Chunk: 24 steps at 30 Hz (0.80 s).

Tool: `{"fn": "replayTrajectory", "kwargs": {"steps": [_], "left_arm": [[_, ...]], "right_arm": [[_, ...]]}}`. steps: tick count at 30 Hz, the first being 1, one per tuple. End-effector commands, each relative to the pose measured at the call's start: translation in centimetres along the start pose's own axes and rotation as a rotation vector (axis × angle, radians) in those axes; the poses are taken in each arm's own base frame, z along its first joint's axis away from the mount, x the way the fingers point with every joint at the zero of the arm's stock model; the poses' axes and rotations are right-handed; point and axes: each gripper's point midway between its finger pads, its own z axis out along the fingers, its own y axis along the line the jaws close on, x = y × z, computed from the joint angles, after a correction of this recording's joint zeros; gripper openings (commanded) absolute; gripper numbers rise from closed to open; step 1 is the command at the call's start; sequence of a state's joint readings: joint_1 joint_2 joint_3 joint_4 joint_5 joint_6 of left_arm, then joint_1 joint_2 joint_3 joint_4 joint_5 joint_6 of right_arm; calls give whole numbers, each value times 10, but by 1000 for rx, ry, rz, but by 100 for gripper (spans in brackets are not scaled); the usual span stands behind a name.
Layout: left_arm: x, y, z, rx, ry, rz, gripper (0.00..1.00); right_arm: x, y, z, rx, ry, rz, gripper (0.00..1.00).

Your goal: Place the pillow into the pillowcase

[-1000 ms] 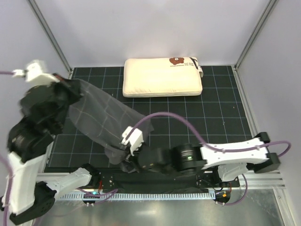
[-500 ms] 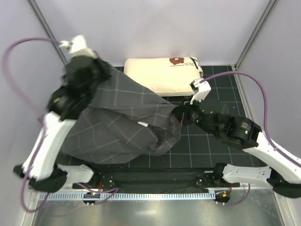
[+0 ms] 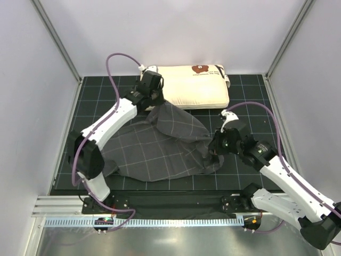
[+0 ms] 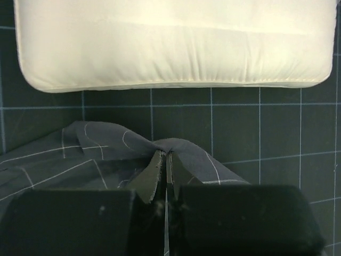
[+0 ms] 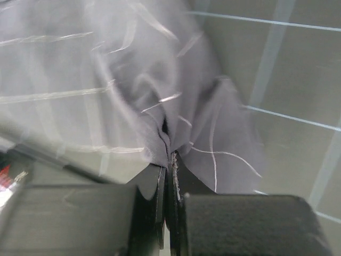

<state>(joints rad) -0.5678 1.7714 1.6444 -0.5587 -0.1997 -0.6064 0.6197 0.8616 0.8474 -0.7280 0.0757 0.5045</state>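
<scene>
Surface: we note a dark gridded mat (image 3: 250, 101) under both pincers, with pale walls (image 3: 160, 32) around it.
Left pincer (image 4: 166, 160): clamped on a fold of the pillowcase (image 3: 154, 146); the pillow (image 3: 184, 88) lies just beyond its tips.
Right pincer (image 5: 170, 157): pinching the pillowcase's opposite edge.
Unclear: the right wrist view is blurred; we cannot find the case's opening.

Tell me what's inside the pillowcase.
Not the pillow: it lies outside on the mat, beyond the pillowcase. The case lies crumpled and fairly flat, pinched by the left gripper and right gripper. Its inside is covered by fabric, so unseen.
</scene>
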Motion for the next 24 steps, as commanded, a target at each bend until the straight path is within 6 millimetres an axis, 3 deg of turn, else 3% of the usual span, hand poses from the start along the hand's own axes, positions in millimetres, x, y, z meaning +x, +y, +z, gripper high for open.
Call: {"fn": "replayTrajectory", "kwargs": {"steps": [1, 3, 4, 6, 7, 8, 10, 11, 12, 13, 14, 15, 16, 17, 18, 20, 21, 24], "left_arm": [[-64, 7, -71, 33, -244, -90, 0], [-65, 31, -87, -18, -263, -111, 0], [-66, 56, -104, -56, -280, -144, 0], [-66, 83, -124, -95, -302, -186, 0], [-74, 95, -153, -92, -358, -218, 0], [-74, 120, -161, -141, -378, -250, 0], [-83, 141, -194, -181, -444, -276, 0], [-101, 153, -233, -214, -542, -291, 0], [-109, 156, -257, -226, -594, -293, 0], [-115, 159, -278, -244, -634, -292, 0], [-118, 162, -307, -257, -686, -284, 0], [-132, 163, -344, -261, -776, -305, 0], [-136, 165, -364, -267, -823, -317, 1], [-137, 167, -396, -256, -894, -328, 0], [-138, 168, -415, -255, -936, -342, 0], [-141, 171, -459, -238, -1048, -375, 0], [-137, 172, -483, -217, -1104, -369, 1], [-146, 153, -508, -108, -1181, -307, 0]], "right_arm": [[-11, 57, -7, -305, -9, -71, 4], [-11, 83, -9, -430, -12, -106, 4], [-4, 100, -12, -479, -4, -130, 4], [-8, 127, -16, -531, -27, -171, 4], [-9, 139, -18, -543, -26, -188, 4], [0, 160, -25, -590, -8, -227, 4], [-9, 197, -29, -651, -10, -263, 4], [-3, 217, -34, -690, 3, -297, 4], [-19, 242, -52, -742, -36, -312, 4], [-14, 258, -42, -742, -9, -340, 4], [-6, 280, -54, -786, -9, -384, 4], [-28, 303, -73, -818, -81, -385, 4], [-30, 318, -80, -839, -88, -402, 4], [-15, 333, -77, -847, -50, -453, 4], [-36, 353, -99, -879, -108, -447, 4], [-33, 373, -102, -895, -110, -492, 4], [-41, 384, -119, -924, -133, -490, 4], [-44, 393, -124, -938, -142, -464, 4]]}}
